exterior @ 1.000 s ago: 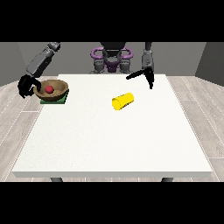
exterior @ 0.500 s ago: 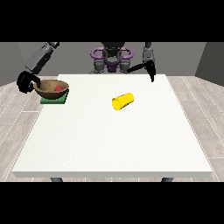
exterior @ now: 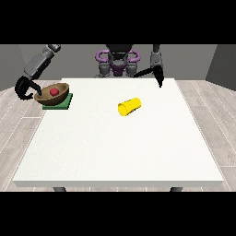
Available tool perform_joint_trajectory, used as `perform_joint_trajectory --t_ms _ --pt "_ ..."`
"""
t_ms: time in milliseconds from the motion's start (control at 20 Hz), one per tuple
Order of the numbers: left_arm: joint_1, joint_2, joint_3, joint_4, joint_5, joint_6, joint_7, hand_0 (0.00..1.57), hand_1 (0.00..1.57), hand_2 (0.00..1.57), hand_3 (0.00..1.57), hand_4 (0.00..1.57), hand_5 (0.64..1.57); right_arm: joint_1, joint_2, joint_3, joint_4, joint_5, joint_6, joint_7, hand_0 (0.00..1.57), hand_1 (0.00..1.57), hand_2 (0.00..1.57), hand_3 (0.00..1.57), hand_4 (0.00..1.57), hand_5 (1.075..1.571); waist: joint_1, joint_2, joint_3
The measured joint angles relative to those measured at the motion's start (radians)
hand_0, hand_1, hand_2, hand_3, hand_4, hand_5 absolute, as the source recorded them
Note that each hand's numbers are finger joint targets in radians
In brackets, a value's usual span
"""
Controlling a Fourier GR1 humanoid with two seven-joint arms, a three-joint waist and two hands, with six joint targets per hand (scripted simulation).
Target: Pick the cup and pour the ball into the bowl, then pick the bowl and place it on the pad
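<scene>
Nearest to where I stand is the front edge of the white table (exterior: 115,156), and a broad stretch of bare top runs back from it. Past the middle, a little toward the right, the yellow cup (exterior: 129,107) lies on its side, its open mouth turned toward the near left. Nothing touches it; both hands are well apart from it.

Farther back at the left edge sits the green pad (exterior: 59,102), flat on the table. The brown bowl (exterior: 52,93) is above it, tilted, with its left side low and its right side raised. Whether it is resting on the pad or just above it, I cannot tell. The red ball (exterior: 55,91) lies inside the bowl.

The hand at the view's left (exterior: 25,88) is at the bowl's lowered left rim, its dark fingers curled round that edge, grasping the bowl. Its grey arm slopes up and back toward the robot.

At the far right corner of the table, the hand at the view's right (exterior: 157,74) hangs in the air above the edge, holding nothing, fingers pointing down and looking relaxed.

Behind the table's far edge stands the robot's body (exterior: 117,62), dark with purple rings.
</scene>
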Motion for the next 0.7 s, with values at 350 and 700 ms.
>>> perform_joint_trajectory --t_ms 350,700 --pt "0.015 0.006 0.018 -0.012 0.01 -0.001 0.0 0.0 0.0 0.0 0.0 0.0 1.568 -0.021 -0.049 0.007 -0.002 0.019 -0.031 0.02 0.0 0.0 0.36 0.26 0.0 1.489 -0.016 -0.004 -0.0007" --pt "0.039 -0.006 0.011 -0.021 0.013 -0.005 0.027 0.0 0.0 0.0 0.0 0.0 1.569 -0.055 -0.102 0.0 -0.001 0.01 0.023 0.077 0.0 0.0 0.19 0.29 0.0 1.503 -0.031 -0.051 -0.0007"
